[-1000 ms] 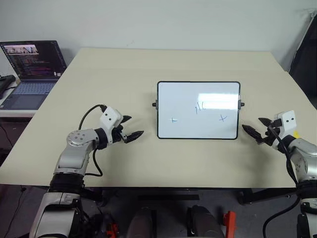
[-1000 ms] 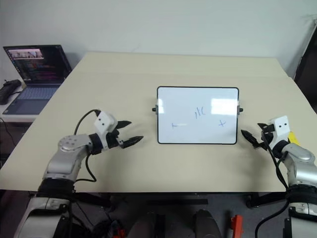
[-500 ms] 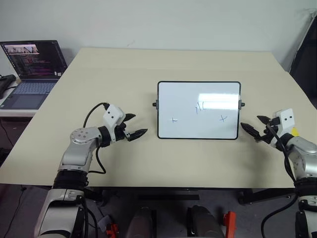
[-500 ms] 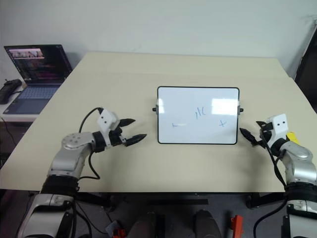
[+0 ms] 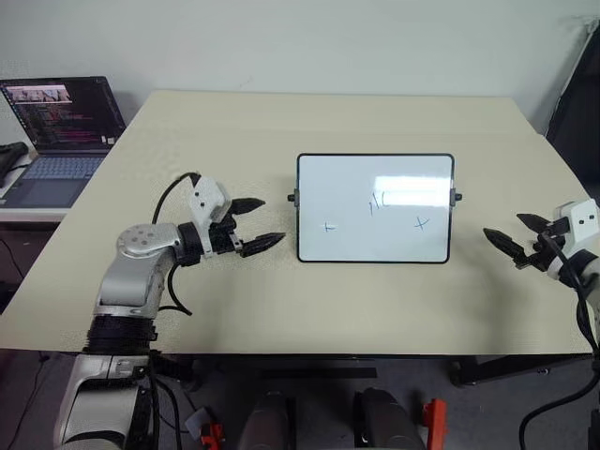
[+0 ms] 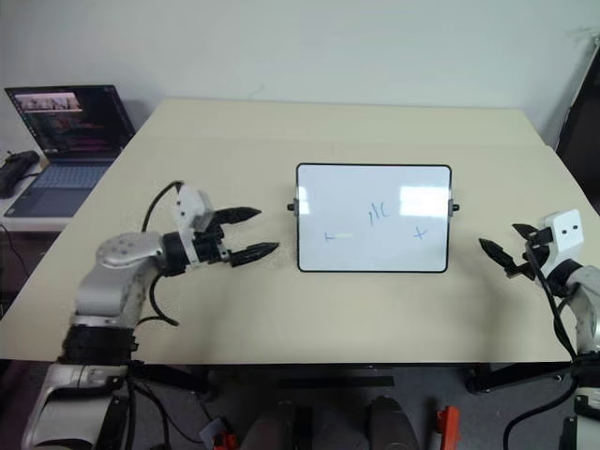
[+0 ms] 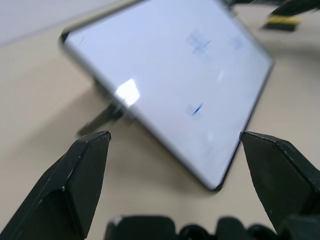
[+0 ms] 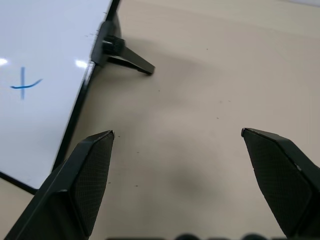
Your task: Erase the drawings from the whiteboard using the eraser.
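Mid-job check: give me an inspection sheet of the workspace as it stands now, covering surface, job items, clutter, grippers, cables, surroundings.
Surface: beige table, bare around the board.
Job's things: whiteboard propped mid-table; drawings unerased, two blue crosses and short strokes; eraser, yellow, on the table to the right of the board.
Clutter: nothing seen.
Grippers: left gripper open, empty, beside the board's left edge, apart from it; right gripper open, empty, right of the board.
Cables: black cable looped on the left wrist.
Surroundings: open laptop on a side desk, white wall behind.
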Motion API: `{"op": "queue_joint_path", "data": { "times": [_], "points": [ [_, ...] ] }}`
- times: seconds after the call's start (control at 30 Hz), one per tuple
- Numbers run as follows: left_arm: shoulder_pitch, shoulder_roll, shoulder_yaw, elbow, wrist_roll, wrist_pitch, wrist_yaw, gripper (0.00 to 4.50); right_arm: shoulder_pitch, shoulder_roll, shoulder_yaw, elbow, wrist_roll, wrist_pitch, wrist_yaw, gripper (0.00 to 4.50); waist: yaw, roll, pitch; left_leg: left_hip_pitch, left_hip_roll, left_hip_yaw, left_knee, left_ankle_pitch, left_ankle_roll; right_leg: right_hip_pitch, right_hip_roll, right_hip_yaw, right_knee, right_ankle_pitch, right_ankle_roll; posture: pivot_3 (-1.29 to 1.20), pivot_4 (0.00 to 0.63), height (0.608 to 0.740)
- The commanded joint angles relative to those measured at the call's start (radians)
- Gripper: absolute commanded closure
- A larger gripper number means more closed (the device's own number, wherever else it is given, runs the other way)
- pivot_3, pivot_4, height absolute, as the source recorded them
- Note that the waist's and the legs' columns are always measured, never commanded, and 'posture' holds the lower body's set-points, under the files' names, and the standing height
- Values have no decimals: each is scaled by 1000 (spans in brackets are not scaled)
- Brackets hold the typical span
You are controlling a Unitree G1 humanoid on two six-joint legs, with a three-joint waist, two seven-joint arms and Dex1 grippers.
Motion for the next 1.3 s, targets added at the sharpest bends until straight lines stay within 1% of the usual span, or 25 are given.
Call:
{"op": "queue_joint_path", "data": {
  "times": [0.03, 0.13, 0.27, 0.43, 0.5, 0.57, 0.67, 0.87, 1.3],
  "points": [
    [-14, -24, -52, -119, -28, 58, 23, 0, -28, -68, -60, 42, -3, -9, -22, 42, 0, 0, 0, 0, 0, 0, 0, 0, 0, 0, 0, 0, 0, 0, 0, 0, 150, 740],
    [-29, -86, -142, -155, -9, 77, 44, 0, -69, -109, -67, 124, -13, -12, -47, 42, 4, 0, 0, 0, -1, 0, 1, 0, 0, 1, 0, 0, 0, 0, 0, 0, 150, 740],
    [-62, -184, -247, -110, 45, 35, 70, 0, -148, -151, -36, 268, -43, -7, -40, 42, 1, 0, 0, 0, 0, 1, 1, 0, 0, 1, 0, 1, -1, 0, 0, 0, 150, 740],
    [-102, -273, -311, -39, 101, -24, 96, 0, -236, -184, -28, 446, -73, -29, -32, 42, -5, 1, 0, 1, 0, 3, 1, 0, 0, 1, 1, 2, -1, 0, 0, 0, 150, 740],
    [-122, -302, -329, -15, 128, -44, 114, 0, -257, -197, -2, 512, -107, -19, -41, 42, -4, 1, 0, 1, 0, 3, 1, 0, 0, 1, 1, 2, -1, 0, 0, 0, 150, 740],
    [-143, -344, -349, 4, 146, -55, 133, 0, -268, -201, 16, 560, -123, -19, -27, 42, -2, 1, 0, 1, -1, 3, 1, 0, 0, 1, 0, 2, -1, 0, 0, 0, 150, 740],
    [-152, -382, -382, 18, 168, -63, 140, 0, -273, -198, 36, 594, -140, -22, 0, 42, -2, 1, 0, 1, -1, 3, 1, 0, 0, 1, 0, 3, -1, 0, 0, 0, 150, 740],
    [-139, -419, -418, -1, 162, -47, 120, 0, -298, -196, 41, 655, -155, -33, -5, 42, -5, 2, -1, 1, -1, 3, 1, 0, 0, 1, 1, 3, -1, 0, 1, 0, 150, 740],
    [-124, -415, -412, -20, 144, -25, 104, 0, -334, -170, 39, 738, -160, -55, -7, 42, -6, 3, -1, 1, -1, 3, 1, 0, 0, 1, 1, 3, -1, 0, 1, 0, 150, 740]
  ]
}}
